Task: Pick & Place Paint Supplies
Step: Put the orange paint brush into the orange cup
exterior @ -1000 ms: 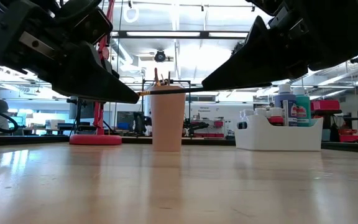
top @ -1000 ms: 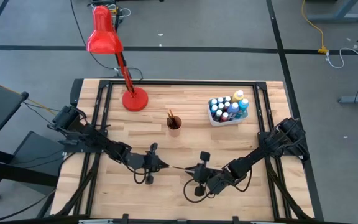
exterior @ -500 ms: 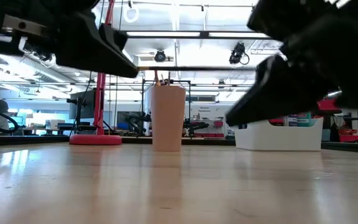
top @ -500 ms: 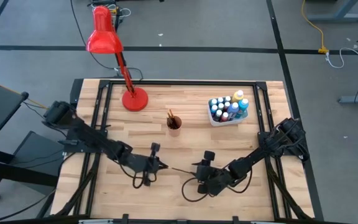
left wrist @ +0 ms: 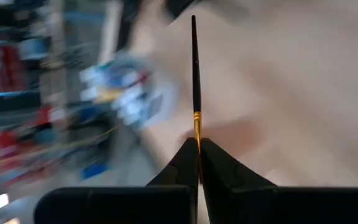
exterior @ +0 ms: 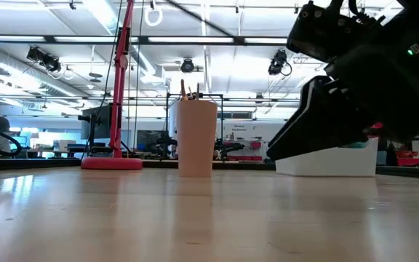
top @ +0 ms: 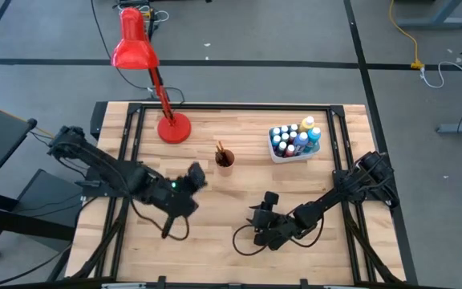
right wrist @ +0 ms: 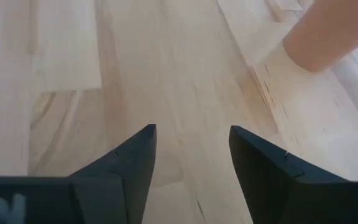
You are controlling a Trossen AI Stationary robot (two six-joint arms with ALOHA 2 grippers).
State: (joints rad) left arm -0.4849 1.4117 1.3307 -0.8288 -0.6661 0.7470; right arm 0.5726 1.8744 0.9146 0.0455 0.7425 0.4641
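Observation:
My left gripper (left wrist: 197, 142) is raised above the table's left middle (top: 199, 178) and is shut on a thin dark-handled paintbrush (left wrist: 194, 68). The small orange cup (top: 224, 159) stands just beyond it, with brushes sticking up out of it. My right gripper (top: 253, 220) sits low over the table's near middle, open, with only bare wood between its fingers (right wrist: 193, 134). The white tub (top: 293, 144) at the far right holds several paint bottles upright. My left gripper pinches the paintbrush at its gold-banded end (left wrist: 197, 127) between its two fingertips. The dark handle (left wrist: 194, 56) sticks straight out ahead of the fingers, in line with them. The brush is lifted clear of the table.
A red desk lamp (top: 173, 127) stands at the far left, its head beyond the table edge. A black frame (top: 231, 106) runs around the wooden top. Bare wood lies between the cup and my right gripper, whose wrist view shows the cup (right wrist: 328, 31) close ahead.
My right gripper has opened and let go of the paintbrush that both grippers held level a second ago. My left gripper, still shut on the brush, has risen steeply, rolled its wrist and swung toward the orange cup, out of the low view.

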